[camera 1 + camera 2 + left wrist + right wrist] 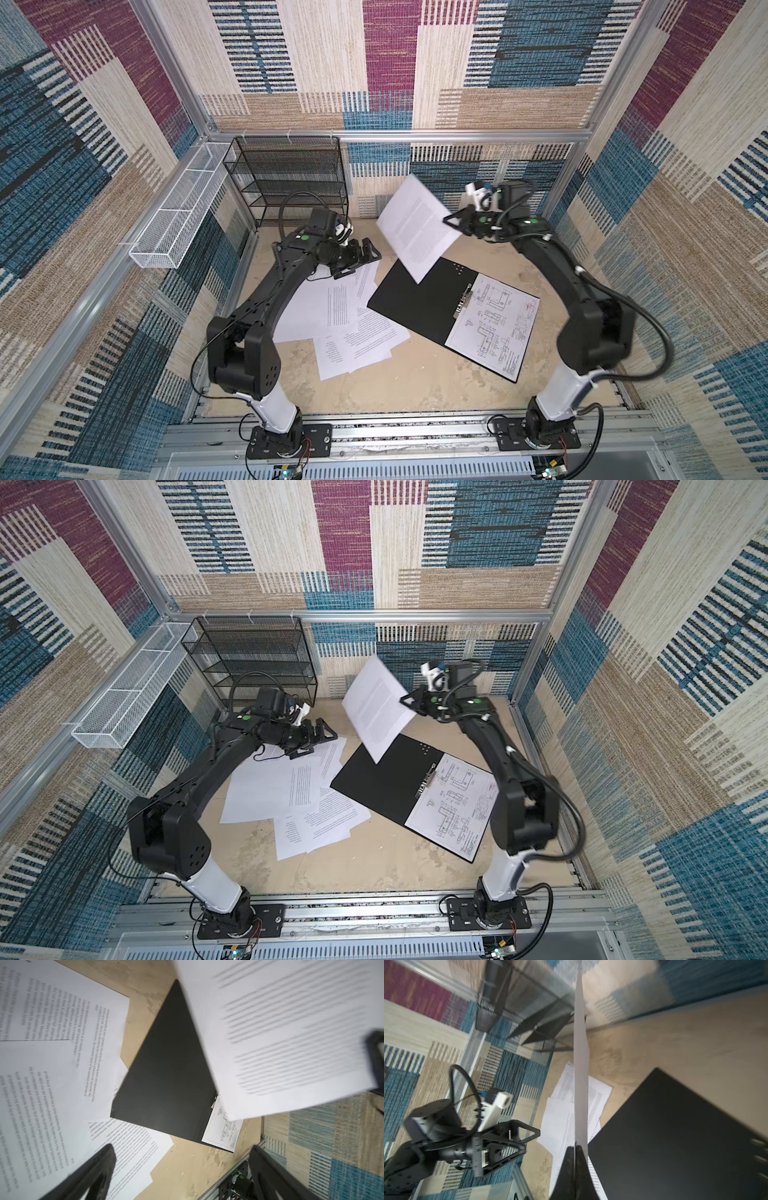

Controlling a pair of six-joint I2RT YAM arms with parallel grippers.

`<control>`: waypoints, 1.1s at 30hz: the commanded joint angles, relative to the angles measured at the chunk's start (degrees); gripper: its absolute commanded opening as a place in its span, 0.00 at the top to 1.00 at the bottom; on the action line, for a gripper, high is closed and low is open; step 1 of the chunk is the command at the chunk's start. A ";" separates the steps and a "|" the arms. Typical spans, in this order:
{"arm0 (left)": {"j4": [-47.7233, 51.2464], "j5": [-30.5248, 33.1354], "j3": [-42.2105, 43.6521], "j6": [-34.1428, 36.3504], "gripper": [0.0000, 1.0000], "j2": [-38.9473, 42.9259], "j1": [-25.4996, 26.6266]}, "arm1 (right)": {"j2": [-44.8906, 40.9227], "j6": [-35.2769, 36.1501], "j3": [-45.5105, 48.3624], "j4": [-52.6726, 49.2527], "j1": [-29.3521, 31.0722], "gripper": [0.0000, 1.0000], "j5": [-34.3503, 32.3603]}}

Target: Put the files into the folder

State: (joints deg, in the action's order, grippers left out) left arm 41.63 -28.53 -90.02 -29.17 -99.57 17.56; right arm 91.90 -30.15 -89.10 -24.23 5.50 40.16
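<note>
Your right end effector (451, 220) is clamped fully closed on one edge of a printed text sheet (415, 228) and holds it in the air. The sheet is steeply tilted, and its lower corner hangs over the bare black half of the open folder (419, 299). In the right wrist view that sheet is edge-on, running straight out from between the closed fingers (569, 1167).

The folder lies flat on the counter (415, 386) between your two arms. A line-drawing sheet (494, 328) already lies on its other half, beside the metal spine clip (463, 303).

Your left end effector (359, 261) has its jaws spread wide with nothing between them. It hovers over the far end of the loose text sheets (328, 307) (an overlapping pile, touching the folder's edge on that side), well apart from the raised sheet.
</note>
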 commanded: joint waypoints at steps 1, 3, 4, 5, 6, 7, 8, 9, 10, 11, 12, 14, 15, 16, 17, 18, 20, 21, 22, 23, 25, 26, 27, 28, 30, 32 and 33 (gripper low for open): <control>1.91 1.47 -5.38 1.69 0.00 -6.67 5.10 | -12.07 -1.32 10.13 -1.71 -7.52 1.00 -4.65; 2.26 0.92 -9.92 1.43 0.00 -12.21 7.98 | -19.01 -1.15 16.24 -4.94 -14.05 1.00 -7.12; 2.49 0.87 -12.17 0.59 0.00 -15.16 9.04 | -21.85 -0.89 19.00 -6.61 -16.72 1.00 -8.40; 2.41 0.61 -13.89 -0.13 0.00 -17.56 9.86 | -23.98 -0.72 21.47 -7.70 -18.96 1.00 -9.43; 2.45 0.27 -15.93 -0.36 0.00 -20.17 10.87 | -26.35 -0.82 24.67 -8.55 -21.22 1.00 -9.77; 2.81 0.58 -17.71 -0.75 0.00 -22.53 11.73 | -28.60 -1.19 28.08 -8.80 -23.46 1.00 -9.63; 3.05 0.19 -19.00 -1.17 0.00 -24.13 12.35 | -30.49 -1.28 30.82 -9.22 -25.04 1.00 -10.06; 3.02 -0.27 -20.08 -1.47 0.00 -25.95 12.92 | -32.68 -1.55 33.78 -9.62 -26.68 1.00 -10.74; 3.02 0.23 -20.96 -1.55 0.00 -27.26 13.39 | -34.49 -1.65 36.30 -10.06 -27.83 1.00 -11.17; 3.04 0.53 -21.37 -1.65 0.00 -28.25 13.67 | -36.41 -1.79 38.37 -10.88 -28.65 1.00 -12.20; 3.16 0.22 -21.67 -1.71 0.00 -29.29 13.81 | -38.79 -2.38 40.43 -12.37 -29.20 1.00 -15.13; 3.20 0.40 -21.82 -1.70 0.00 -30.66 13.81 | -43.44 -3.15 43.70 -13.70 -30.02 1.00 -19.59; 3.27 0.58 -21.85 -1.54 0.00 -31.25 13.77 | -45.45 -3.45 45.22 -14.06 -30.04 1.00 -21.63; 3.26 0.37 -21.86 -1.48 0.00 -31.72 13.68 | -46.62 -3.93 46.70 -14.25 -30.07 1.00 -22.60; 3.20 0.35 -21.87 -1.32 0.00 -32.18 13.73 | -47.78 -4.49 48.81 -13.82 -30.02 1.00 -22.33; 3.23 0.50 -21.95 -1.36 0.00 -32.71 13.73 | -48.74 -5.22 50.98 -13.38 -30.03 1.00 -22.21; 3.28 0.27 -22.21 -1.58 0.00 -33.75 13.72 | -51.38 -6.31 55.06 -12.03 -30.05 1.00 -24.10; 3.22 -0.26 -22.29 -1.67 0.00 -34.18 13.72 | -52.67 -6.18 56.94 -10.93 -30.06 1.00 -24.49; 3.19 -0.30 -22.22 -1.69 0.00 -34.51 13.73 | -53.11 -5.98 58.26 -10.14 -30.09 1.00 -23.81; 3.12 -0.16 -22.07 -1.64 0.00 -34.84 13.70 | -52.93 -5.71 59.75 -9.27 -30.07 1.00 -22.90; 3.27 -0.33 -22.23 -1.57 0.00 -35.79 13.64 | -52.00 -5.61 62.36 -7.74 -30.04 1.00 -20.52; 3.48 -0.42 -22.52 -1.59 0.00 -36.19 13.64 | -51.67 -5.53 62.96 -7.40 -30.03 1.00 -19.46; 3.65 -0.26 -22.65 -1.53 0.00 -36.52 13.64 | -51.96 -5.61 63.62 -7.27 -30.02 1.00 -19.36; 3.68 -0.27 -22.59 -1.64 0.00 -36.81 13.62 | -52.58 -6.04 64.12 -7.47 -30.05 1.00 -20.05; 3.68 -0.70 -22.48 -1.70 0.00 -37.23 13.51 | -53.90 -6.28 65.48 -6.82 -30.07 1.00 -19.48; 3.71 -0.35 -22.38 -1.79 0.00 -37.30 13.55 | -53.72 -6.07 66.34 -7.11 -30.05 1.00 -19.52; 3.67 -0.24 -22.39 -1.81 0.00 -37.40 13.40 | -53.86 -6.03 66.88 -6.65 -29.97 1.00 -18.87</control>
State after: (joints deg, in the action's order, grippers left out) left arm 43.68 -31.09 -112.97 -30.28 -135.41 30.96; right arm 38.26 -35.77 -23.20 -33.50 -24.56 20.12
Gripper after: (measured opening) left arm 0.997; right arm 0.049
